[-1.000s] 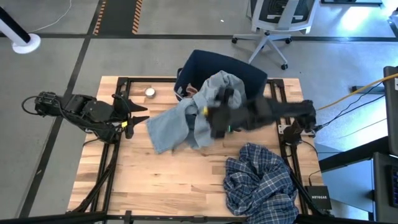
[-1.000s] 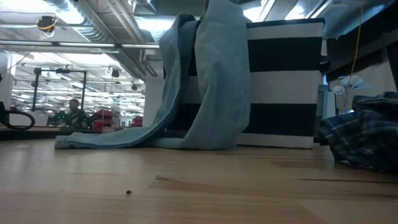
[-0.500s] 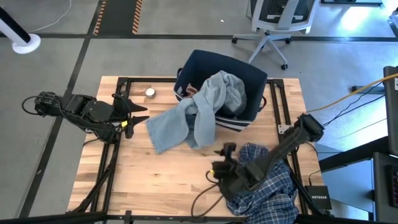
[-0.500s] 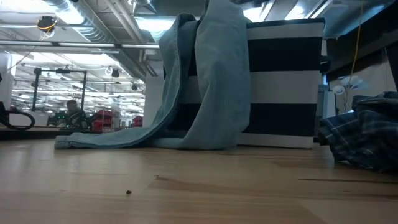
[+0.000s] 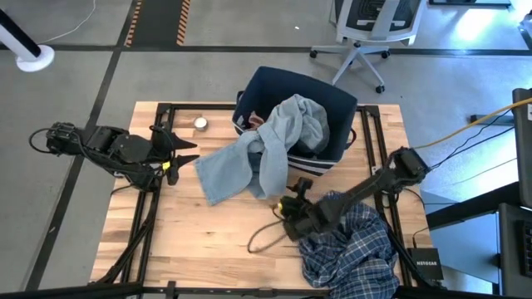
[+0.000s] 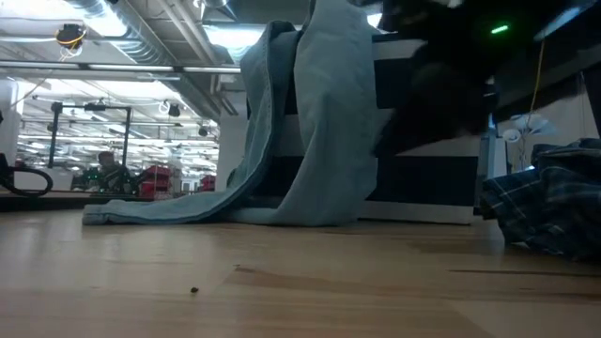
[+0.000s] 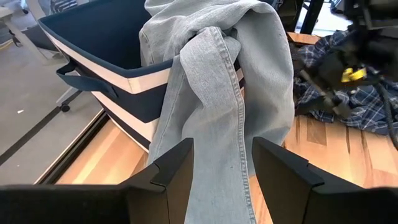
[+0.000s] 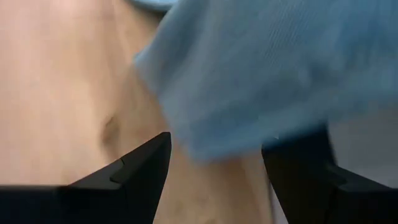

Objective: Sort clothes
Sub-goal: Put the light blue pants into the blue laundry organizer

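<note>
Your right tool point(image 5: 287, 218) hangs over the bench point(image 5: 191, 241) with fingers spread wide and holding nothing — the jeans point(image 5: 249, 162) lie just ahead of it, the plaid shirt point(image 5: 353, 245) just behind. The jeans are pale blue, draped from the striped bin point(image 5: 332, 95) onto the bench. Your left tool point(image 5: 179, 154) waits at the left edge, fingers apart, facing the jeans.

From overhead I see my right gripper point(image 5: 278, 218) low over the table point(image 5: 208, 241), between the jeans point(image 5: 249, 162) hanging out of the bin point(image 5: 332, 100) and the plaid shirt point(image 5: 357, 249); my left gripper point(image 5: 179, 154) waits at the left edge
</note>
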You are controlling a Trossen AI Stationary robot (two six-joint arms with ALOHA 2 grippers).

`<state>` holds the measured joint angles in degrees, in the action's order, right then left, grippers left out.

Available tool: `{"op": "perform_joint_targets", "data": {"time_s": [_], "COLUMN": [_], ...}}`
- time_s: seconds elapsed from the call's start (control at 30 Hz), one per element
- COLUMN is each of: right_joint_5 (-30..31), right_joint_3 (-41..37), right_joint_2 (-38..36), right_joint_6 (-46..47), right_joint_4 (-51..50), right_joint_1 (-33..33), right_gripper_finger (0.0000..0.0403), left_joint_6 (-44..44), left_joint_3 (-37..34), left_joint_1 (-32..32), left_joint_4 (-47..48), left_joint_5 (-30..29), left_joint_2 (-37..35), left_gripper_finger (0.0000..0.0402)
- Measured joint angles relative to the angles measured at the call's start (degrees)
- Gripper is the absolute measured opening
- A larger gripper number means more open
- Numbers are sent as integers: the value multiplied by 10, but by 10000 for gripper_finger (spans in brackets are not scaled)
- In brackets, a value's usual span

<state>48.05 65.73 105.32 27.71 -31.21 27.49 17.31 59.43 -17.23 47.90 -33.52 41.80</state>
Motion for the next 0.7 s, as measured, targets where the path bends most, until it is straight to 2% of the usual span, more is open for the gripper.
{"op": "perform_joint_targets", "data": {"time_s": [0.13,0.23,0.4,0.5,0.7], "right_joint_5": [-1,-21,-39,-10,91], "right_joint_3": [-1,-1,32,79,225], "right_joint_2": [0,0,-1,-8,-17], "right_joint_6": [-96,-187,-329,-429,-631], "right_joint_4": [81,181,319,361,349], "right_joint_1": [-49,-76,-89,-84,-86], "right_gripper_finger": [271,271,271,271,271], "left_joint_6": [-7,-9,-10,-10,-6], "left_joint_3": [0,0,0,0,0], "left_joint_1": [0,0,0,0,0], "left_joint_4": [0,0,0,10,9], "left_joint_5": [0,0,0,0,0], "left_joint_2": [0,0,0,0,0], "left_gripper_finger": [158,158,158,158,158]}}
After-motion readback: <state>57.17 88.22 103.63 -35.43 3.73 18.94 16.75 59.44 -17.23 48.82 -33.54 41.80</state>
